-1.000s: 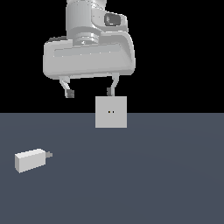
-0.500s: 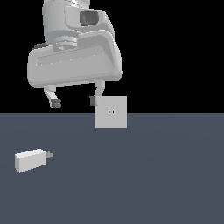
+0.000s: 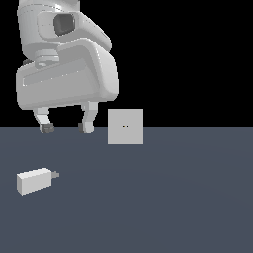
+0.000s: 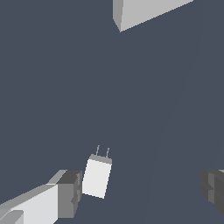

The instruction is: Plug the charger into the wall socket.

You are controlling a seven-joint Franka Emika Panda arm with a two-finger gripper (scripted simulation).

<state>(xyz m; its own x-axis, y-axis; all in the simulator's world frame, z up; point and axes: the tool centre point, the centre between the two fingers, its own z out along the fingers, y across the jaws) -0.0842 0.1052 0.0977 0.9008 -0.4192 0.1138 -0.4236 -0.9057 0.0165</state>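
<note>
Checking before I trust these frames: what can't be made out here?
- Wall socket: wrist view's edge cuts it off; its holes are unseen.
- Charger: prongs merge into one stub in the exterior view.
- Tool: one finger cut off by the wrist view's edge.

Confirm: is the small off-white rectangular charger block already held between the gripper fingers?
No. The small off-white rectangular charger block lies alone on the dark floor, below the open gripper.
</note>
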